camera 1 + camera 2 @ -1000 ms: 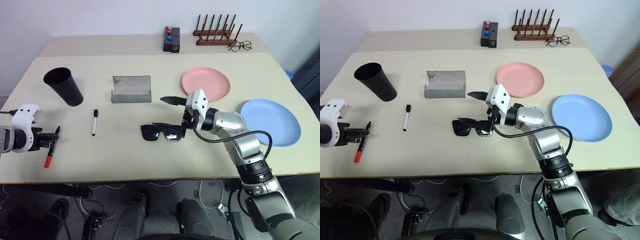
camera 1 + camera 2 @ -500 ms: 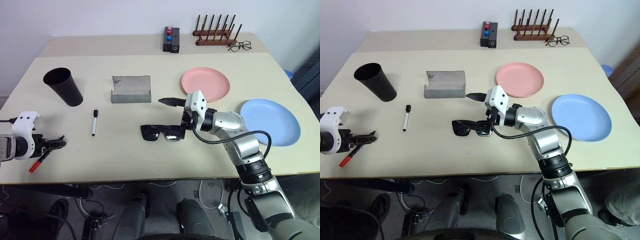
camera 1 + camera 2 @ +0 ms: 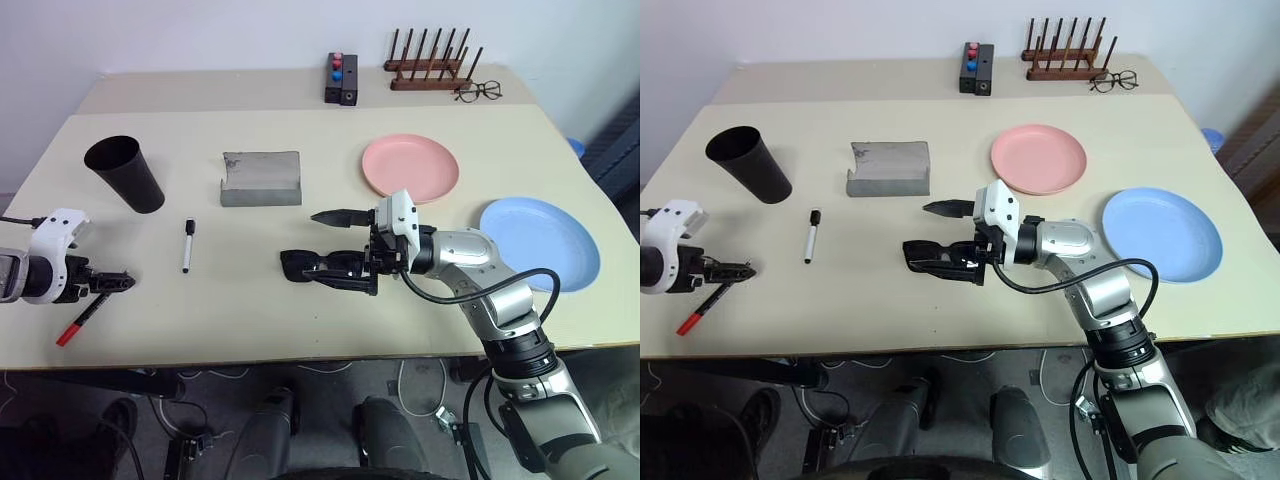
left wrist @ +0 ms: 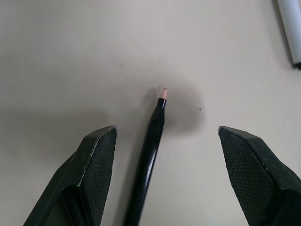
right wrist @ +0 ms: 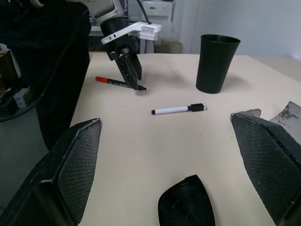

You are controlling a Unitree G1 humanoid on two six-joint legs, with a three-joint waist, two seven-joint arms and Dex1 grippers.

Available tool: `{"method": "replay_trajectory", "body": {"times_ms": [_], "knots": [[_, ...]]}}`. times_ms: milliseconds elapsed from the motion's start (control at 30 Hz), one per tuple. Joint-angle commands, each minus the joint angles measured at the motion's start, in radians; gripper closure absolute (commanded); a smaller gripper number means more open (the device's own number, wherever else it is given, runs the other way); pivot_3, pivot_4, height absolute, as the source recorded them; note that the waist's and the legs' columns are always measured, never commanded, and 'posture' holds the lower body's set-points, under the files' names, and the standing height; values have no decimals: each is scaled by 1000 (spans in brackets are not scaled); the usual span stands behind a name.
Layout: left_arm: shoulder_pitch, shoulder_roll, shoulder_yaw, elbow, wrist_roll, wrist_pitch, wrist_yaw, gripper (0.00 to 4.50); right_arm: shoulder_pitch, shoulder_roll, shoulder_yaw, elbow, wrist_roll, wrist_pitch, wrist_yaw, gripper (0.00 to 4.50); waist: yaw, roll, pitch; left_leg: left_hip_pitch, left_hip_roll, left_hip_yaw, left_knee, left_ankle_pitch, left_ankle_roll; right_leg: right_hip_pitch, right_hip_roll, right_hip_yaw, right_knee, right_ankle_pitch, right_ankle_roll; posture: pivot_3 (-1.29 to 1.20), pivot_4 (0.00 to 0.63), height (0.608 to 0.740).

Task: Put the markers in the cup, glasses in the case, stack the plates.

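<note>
The dark marker with a red end [image 3: 80,318] lies loose on the table near the front left edge, its tip between the spread fingers of my open left gripper [image 3: 115,282]. The white marker [image 3: 187,244] lies further in, below the black cup [image 3: 128,172]. The black sunglasses [image 3: 312,266] rest mid-table. My right gripper [image 3: 337,248] is open and points left, its lower finger alongside the frame and its upper finger well above. The grey case [image 3: 262,178] stands behind. The pink plate [image 3: 410,167] and blue plate [image 3: 540,243] sit apart on the right.
At the back of the table stand a black box with red and blue knobs [image 3: 342,78], a wooden peg rack [image 3: 428,70] and thin-framed spectacles [image 3: 478,92]. The table's front edge runs just below both grippers.
My left gripper has opened and let go of the red-ended marker, which now lies on the table. The right gripper has shifted a little toward the table's front edge, still open; the sunglasses stay put.
</note>
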State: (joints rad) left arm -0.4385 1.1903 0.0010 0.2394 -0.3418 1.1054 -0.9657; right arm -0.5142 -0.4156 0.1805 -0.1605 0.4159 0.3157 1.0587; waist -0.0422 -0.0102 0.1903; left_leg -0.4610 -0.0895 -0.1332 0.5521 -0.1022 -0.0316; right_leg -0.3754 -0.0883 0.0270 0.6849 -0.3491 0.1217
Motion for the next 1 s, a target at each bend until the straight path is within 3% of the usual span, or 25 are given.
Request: {"method": "replay_trajectory", "body": {"times_ms": [33, 233, 400, 500, 667, 700, 1000], "knots": [[-37, 62, -68, 47, 55, -87, -90, 943, 2, -2, -10, -27, 7, -14, -3, 0, 0, 0, 0, 0, 0, 0, 0, 0, 0, 0, 0, 0, 0, 0, 0, 0, 150, 740], [-78, 85, -161, 119, 127, -189, -206, 943, 11, -8, -14, -24, 2, -21, -3, 0, 1, 0, 0, 0, 0, 0, -1, 0, 0, 0, 0, 0, 0, -1, -2, 0, 150, 740], [-117, 46, -193, 168, 170, -209, -219, 943, 16, -6, -13, -33, 0, -17, -9, 0, 1, 0, 0, 0, 0, 0, -1, 0, 0, 0, 0, 0, -1, -1, -2, 0, 150, 740], [-135, 17, -209, 194, 192, -222, -221, 1692, 20, -8, -13, -35, -4, -18, -15, 0, 2, 0, 0, 0, 0, 0, -1, 0, 0, 0, 0, 0, 0, 0, 0, 0, 150, 740], [-157, -3, -213, 231, 221, -235, -230, 4252, 21, -9, -12, -38, -10, -18, -25, 0, 1, 0, 0, 0, 0, 0, -1, 1, 1, 0, 0, 0, 0, 0, 0, 0, 150, 740], [-160, -5, -213, 233, 225, -235, -232, 4425, 24, -9, -12, -38, -13, -21, -28, 0, 0, 0, 0, 0, 0, 0, -1, 1, 1, 0, 0, 0, 0, 0, 0, 0, 150, 740], [-146, -11, -194, 182, 224, -201, -240, 4425, 21, -9, -12, -19, -19, -38, -26, 0, 1, 0, 0, 0, 0, 0, -1, 2, 2, 0, 1, 0, 0, 0, 0, 0, 150, 740]]}}
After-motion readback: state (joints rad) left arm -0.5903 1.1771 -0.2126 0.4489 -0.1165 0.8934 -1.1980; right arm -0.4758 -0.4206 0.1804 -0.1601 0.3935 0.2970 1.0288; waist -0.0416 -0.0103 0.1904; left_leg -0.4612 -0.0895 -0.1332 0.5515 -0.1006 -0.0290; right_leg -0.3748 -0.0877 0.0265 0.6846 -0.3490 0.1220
